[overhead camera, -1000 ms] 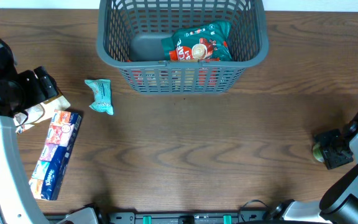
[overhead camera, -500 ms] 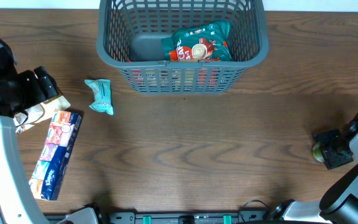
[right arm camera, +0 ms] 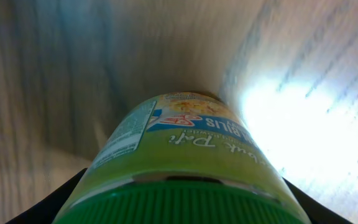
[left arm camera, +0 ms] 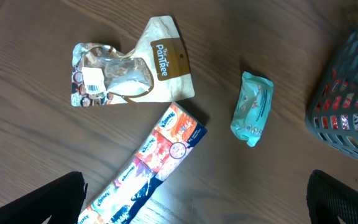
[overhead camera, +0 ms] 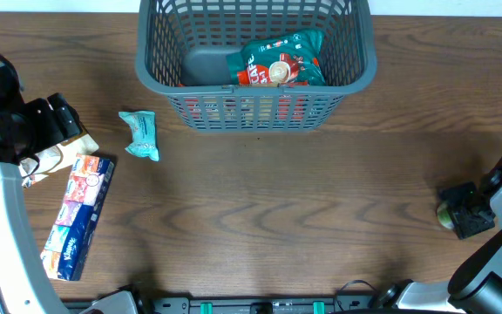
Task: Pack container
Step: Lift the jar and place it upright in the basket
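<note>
Here the container (overhead camera: 255, 65) sits at the table's (overhead camera: 321, 209) far edge (a red-and-teal packet (overhead camera: 279, 59) inside). The right end effector (overhead camera: 460, 209) is clamped on a green-lidded jar (right arm camera: 179, 168); the left end effector (left arm camera: 194, 193) hangs spread apart.

Large dark grey plastic container (overhead camera: 360, 65), rectangular with rounded corners, standing upright at the far middle of the table (overhead camera: 260, 218). Slotted lattice walls, solid bottom, open top; far edge cut off by the overhead view. Holds one red and teal snack bag (overhead camera: 277, 59), lying in the right half; left half of the bottom bare but for something red and white along the front wall. Red visible through the front slots. In the left wrist view, only one corner of it at the right edge.
</note>
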`<state>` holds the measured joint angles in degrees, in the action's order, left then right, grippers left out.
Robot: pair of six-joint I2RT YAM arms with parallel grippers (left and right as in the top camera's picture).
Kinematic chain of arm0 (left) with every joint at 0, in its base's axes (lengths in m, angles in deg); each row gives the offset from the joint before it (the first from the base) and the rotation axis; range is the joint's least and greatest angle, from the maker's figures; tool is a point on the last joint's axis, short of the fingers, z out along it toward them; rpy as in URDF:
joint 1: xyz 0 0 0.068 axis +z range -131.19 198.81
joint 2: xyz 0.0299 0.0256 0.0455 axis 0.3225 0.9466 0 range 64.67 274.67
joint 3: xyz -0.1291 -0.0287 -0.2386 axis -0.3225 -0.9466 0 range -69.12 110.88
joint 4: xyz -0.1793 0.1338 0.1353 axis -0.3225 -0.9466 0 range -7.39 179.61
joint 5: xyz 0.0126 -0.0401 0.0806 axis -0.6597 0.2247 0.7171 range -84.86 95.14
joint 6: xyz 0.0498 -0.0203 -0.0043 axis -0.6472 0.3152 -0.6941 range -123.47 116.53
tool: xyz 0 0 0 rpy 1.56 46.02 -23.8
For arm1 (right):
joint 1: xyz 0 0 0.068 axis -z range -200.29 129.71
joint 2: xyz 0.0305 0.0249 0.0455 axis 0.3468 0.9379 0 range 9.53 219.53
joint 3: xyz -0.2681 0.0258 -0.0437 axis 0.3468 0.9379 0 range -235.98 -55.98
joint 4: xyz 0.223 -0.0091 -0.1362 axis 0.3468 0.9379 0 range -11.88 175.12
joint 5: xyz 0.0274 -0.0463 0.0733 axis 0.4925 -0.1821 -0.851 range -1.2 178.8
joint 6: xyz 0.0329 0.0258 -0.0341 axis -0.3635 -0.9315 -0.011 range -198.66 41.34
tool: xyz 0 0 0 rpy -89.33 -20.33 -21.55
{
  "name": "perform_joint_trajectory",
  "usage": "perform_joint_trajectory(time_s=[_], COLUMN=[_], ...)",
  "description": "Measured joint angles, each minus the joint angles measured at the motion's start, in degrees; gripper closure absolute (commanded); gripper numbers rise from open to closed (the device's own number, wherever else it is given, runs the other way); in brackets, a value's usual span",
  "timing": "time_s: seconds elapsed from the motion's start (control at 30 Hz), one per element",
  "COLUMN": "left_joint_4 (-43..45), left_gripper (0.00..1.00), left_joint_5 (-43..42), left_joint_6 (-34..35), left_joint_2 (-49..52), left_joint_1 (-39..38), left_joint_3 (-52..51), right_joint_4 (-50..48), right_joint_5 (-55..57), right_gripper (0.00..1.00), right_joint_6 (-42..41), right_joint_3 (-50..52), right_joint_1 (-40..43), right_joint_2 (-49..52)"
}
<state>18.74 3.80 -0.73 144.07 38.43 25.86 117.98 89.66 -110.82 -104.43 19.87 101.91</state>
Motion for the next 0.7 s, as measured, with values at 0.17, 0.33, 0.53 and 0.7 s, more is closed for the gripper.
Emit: perform_joint_trajectory(time_s=[0.17,0.33,0.53,0.7], left_joint_4=[-0.02,-0.02,-0.02,-0.02], left_gripper=[0.01,0.01,0.01,0.01], left_joint_5=[0.00,0.00,0.00,0.00], left_joint_6=[-0.02,0.00,-0.02,-0.02], left_joint_2=[0.02,0.00,0.00,0.02], left_joint_1=[0.00,0.00,0.00,0.00], left_joint_3=[0.00,0.00,0.00,0.00], right_joint_4=[1.73,2.93,6.32,10.21], right_joint_5=[0.00,0.02,0.02,-1.40], right_gripper=[0.99,0.99,0.99,0.99], right_joint_6=[1.25,2.19,6.71,13.62], right_joint_3=[-0.81,-4.46,-12.44,-22.38], right_joint_1=[-0.68,-3.76,-9.57,-17.11], right_joint_2=[-1.64,-5.73,-8.17,-8.17])
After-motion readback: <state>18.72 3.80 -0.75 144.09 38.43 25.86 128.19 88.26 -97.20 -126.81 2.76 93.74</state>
